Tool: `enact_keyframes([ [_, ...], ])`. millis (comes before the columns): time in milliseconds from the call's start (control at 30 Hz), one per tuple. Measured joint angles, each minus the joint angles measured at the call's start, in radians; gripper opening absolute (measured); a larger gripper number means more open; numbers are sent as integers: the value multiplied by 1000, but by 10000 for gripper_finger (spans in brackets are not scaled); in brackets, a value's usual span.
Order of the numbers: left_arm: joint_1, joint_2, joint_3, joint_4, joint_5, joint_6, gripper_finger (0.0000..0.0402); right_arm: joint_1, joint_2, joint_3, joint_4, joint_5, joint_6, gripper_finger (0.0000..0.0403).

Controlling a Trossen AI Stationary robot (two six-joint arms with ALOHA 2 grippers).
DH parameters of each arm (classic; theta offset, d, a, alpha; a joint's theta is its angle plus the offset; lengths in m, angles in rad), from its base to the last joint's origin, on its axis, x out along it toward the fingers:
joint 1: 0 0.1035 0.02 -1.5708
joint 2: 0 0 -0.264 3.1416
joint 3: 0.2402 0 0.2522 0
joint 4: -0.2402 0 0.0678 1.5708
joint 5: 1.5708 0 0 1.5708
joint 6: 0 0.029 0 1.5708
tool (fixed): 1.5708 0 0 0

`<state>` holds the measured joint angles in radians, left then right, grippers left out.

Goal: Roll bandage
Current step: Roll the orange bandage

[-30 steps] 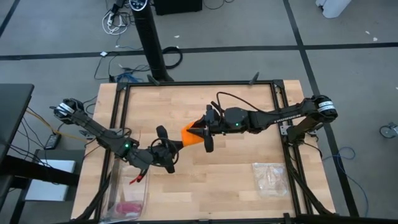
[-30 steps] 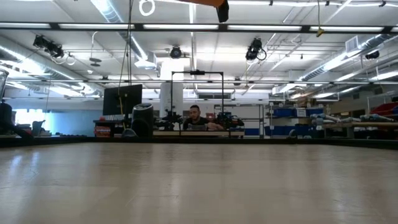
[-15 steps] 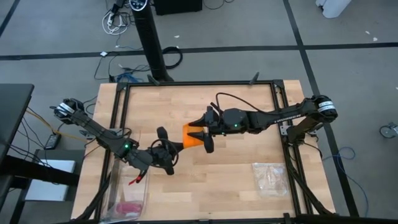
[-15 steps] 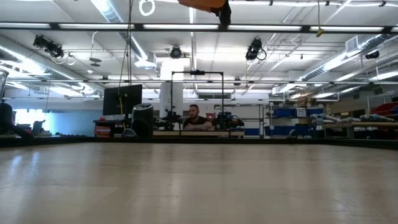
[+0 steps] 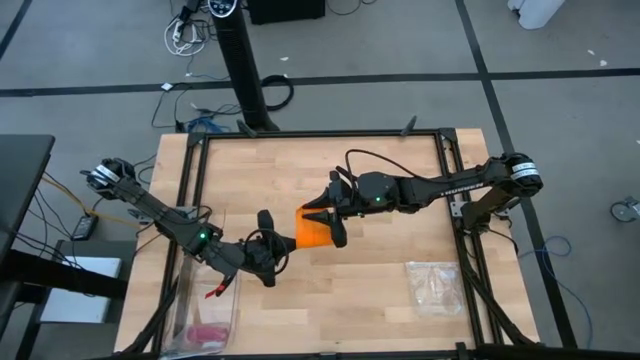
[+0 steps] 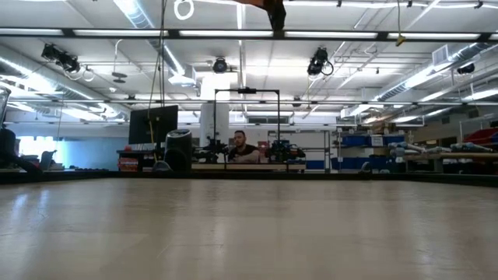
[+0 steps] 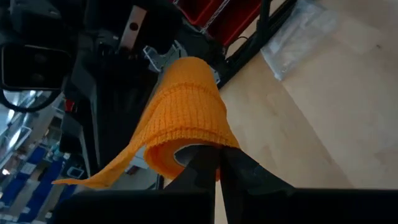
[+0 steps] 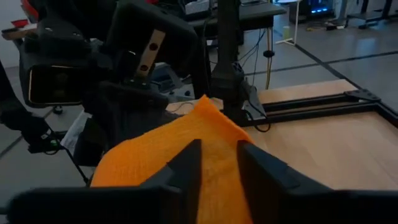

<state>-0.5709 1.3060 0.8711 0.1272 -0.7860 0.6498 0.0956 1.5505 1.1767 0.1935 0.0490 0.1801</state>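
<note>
Bandage [image 5: 312, 229] – bright orange ribbed knit, partly wound, loose tail – clamped in left gripper [image 7: 217, 169]; right gripper [image 8: 217, 163] fingers straddle fabric, grip unclear.

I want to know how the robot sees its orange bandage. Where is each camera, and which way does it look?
High view: above, looking straight down at the wooden table, both dark arms and the bright orange stretchy fabric bandage.
Low view: table-top height, looking level into the room; only a fingertip and orange scrap at top.
Left wrist view: on the left arm, facing the bandage roll over the left gripper.
Right wrist view: on the right arm, facing the bandage past the right gripper.
All four views share the bandage.
</note>
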Motion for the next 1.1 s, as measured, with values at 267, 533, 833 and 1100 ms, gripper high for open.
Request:
enact_keyframes([
  [267,-2,0,0,1,-15,88,10,9,0,0,-52,2,-18,8],
  [533,-15,0,37,-3,-35,184,10,38,0,0,-111,-53,29,3],
  [833,-16,0,53,8,-36,280,10,54,0,0,-116,-221,54,46],
  [1100,-16,-2,52,125,-52,316,10,58,-1,0,-108,-248,51,110],
])
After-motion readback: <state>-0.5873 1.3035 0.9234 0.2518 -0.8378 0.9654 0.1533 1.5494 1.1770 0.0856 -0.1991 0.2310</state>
